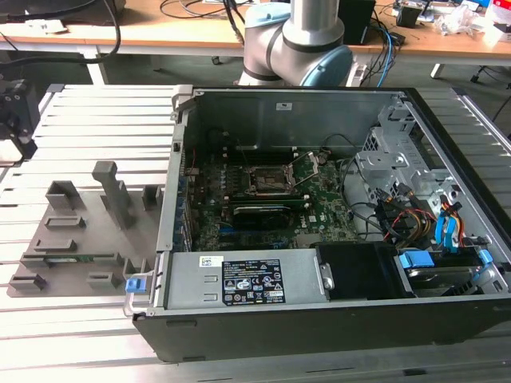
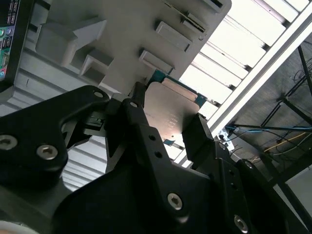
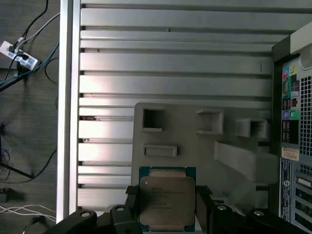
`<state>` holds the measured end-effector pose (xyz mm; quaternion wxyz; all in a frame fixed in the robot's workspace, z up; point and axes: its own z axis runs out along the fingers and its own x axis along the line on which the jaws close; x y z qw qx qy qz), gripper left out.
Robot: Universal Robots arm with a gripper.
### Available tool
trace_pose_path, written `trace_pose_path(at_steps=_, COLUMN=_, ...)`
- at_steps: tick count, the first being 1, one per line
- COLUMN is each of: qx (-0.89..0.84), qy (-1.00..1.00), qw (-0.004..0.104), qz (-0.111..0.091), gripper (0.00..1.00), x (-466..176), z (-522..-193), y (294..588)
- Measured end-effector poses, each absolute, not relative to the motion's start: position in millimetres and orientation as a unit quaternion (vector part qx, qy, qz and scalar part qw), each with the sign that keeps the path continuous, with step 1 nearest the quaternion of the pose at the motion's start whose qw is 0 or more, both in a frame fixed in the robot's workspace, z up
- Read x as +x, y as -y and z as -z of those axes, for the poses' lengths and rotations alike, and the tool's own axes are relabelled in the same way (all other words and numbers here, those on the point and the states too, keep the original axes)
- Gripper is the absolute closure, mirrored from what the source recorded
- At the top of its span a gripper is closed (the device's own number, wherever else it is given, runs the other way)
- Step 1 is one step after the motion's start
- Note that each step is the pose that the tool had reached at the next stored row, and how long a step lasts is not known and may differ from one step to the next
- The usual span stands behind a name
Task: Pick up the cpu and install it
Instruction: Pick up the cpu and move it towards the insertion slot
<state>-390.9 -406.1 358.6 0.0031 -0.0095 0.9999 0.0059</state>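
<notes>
Black fingers [image 3: 204, 207] of the gripper [image 3: 167, 208] pinched the cpu [image 3: 167, 195] by two opposite edges. Its pale metal top faced the camera of the first wrist view, with a thin green rim showing around it. In that view the chip hung over one edge of the grey holder tray [image 3: 195, 146]. It looked large against the tray's pockets, so it was judged to be lifted clear of its seat rather than resting in it.

The tray lay flat on the slatted metal surface [image 3: 170, 63], toward that surface's railed edge. It sat just beside the open computer case [image 1: 319, 287], on the exterior view's left of it. Inside the case, well apart from the tray, the motherboard [image 1: 319, 211] carried the black socket [image 1: 266, 182] near the case's far wall, its metal frame apparently swung open.

The pick-up step appeared done and the carry was in hand; nothing had been installed. A move to the socket would call for a level, firm hold and clearance over the case wall. The chip's corners would need matching to the socket before any lowering.
</notes>
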Motion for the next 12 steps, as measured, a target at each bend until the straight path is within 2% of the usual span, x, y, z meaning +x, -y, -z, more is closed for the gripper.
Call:
trace_pose_path(at_steps=8, qx=-0.009, qy=-1.0, qw=0.003, qz=-0.01, gripper=0.45, x=-390.2, z=-363.9, y=386.4)
trace_pose_path(at_steps=12, qx=-0.009, qy=-1.0, qw=0.003, qz=-0.011, gripper=0.45, x=-390.2, z=-380.8, y=382.1)
